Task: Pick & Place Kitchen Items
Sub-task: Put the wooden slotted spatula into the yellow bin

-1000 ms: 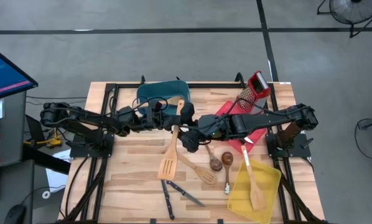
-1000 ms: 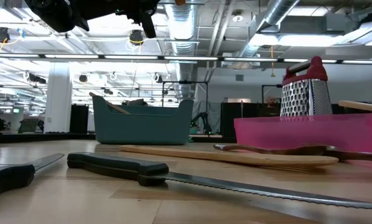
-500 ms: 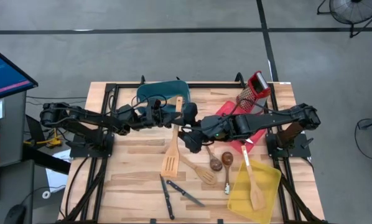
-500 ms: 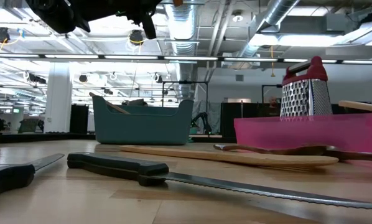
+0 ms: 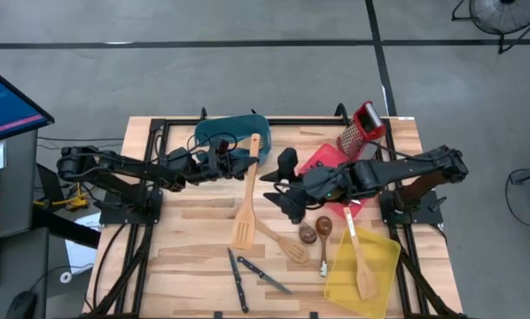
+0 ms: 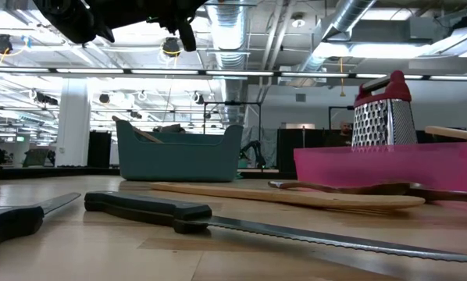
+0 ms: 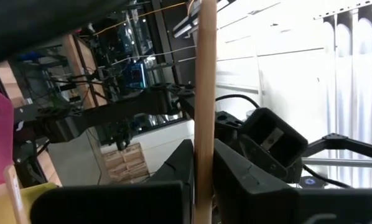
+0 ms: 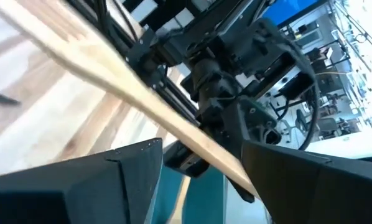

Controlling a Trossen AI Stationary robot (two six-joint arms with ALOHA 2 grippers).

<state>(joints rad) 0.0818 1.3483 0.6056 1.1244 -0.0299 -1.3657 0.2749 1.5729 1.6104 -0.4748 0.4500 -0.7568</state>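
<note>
A pale wooden slotted turner (image 5: 245,199) hangs in the air over the middle of the table, its handle end (image 5: 254,140) toward the far edge and its slotted blade (image 5: 241,235) toward the near edge. My left gripper (image 5: 244,161) reaches in from the table's left and is shut on the handle. My right gripper (image 5: 283,182) stands open just right of the turner, touching nothing. In the right wrist view the handle (image 8: 142,93) crosses in front of the open fingers, with the left gripper (image 8: 220,87) behind it. My left gripper pinches the turner's handle (image 7: 204,124) between its two fingers (image 7: 239,177), in the half of the handle toward its free end. The fingers come roughly level from the table's left and lie across the handle. The turner is lifted clear of the table.
On the table lie two black-handled knives (image 5: 247,279), a wooden slotted spoon (image 5: 284,245) and two brown spoons (image 5: 316,230). A yellow bin (image 5: 385,266) at the near right holds a wooden spatula (image 5: 362,266). A teal bin (image 5: 225,131) stands at the back. The red bin (image 5: 331,158) holds a grater (image 5: 364,124).
My right gripper has drawn back from the turner toward the table's right edge and risen a little, staying open. The turner has stayed in my left gripper, about where it was.
</note>
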